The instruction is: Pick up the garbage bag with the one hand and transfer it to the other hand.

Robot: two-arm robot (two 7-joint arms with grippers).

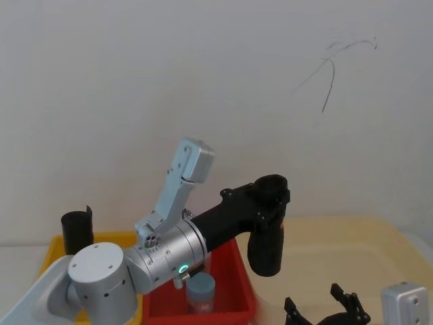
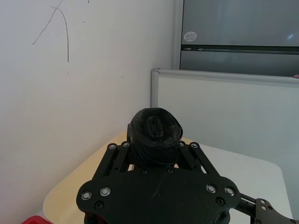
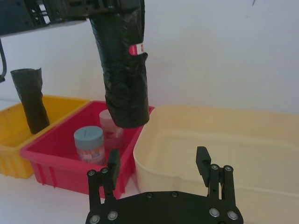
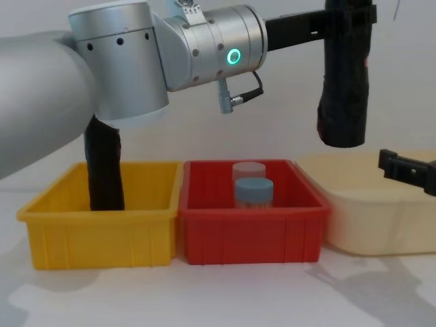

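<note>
The garbage bag (image 1: 266, 237), a thick black roll, hangs upright in the air over the gap between the red bin and the cream tub. My left gripper (image 1: 270, 196), on the green-ringed arm, is shut on the bag's upper end (image 2: 155, 133). In the chest view the garbage bag (image 4: 344, 88) hangs well above the bins, its lower end free. My right gripper (image 3: 158, 161) stands open and empty, low at the near right, below and in front of the garbage bag (image 3: 122, 70). One of its fingers (image 4: 395, 162) pokes in over the tub.
A yellow bin (image 4: 102, 231) on the left holds a slimmer black roll (image 4: 103, 170). The red bin (image 4: 252, 235) in the middle holds two jars, one with a blue lid (image 4: 253, 192). A cream tub (image 4: 375, 225) stands on the right. A white wall lies behind.
</note>
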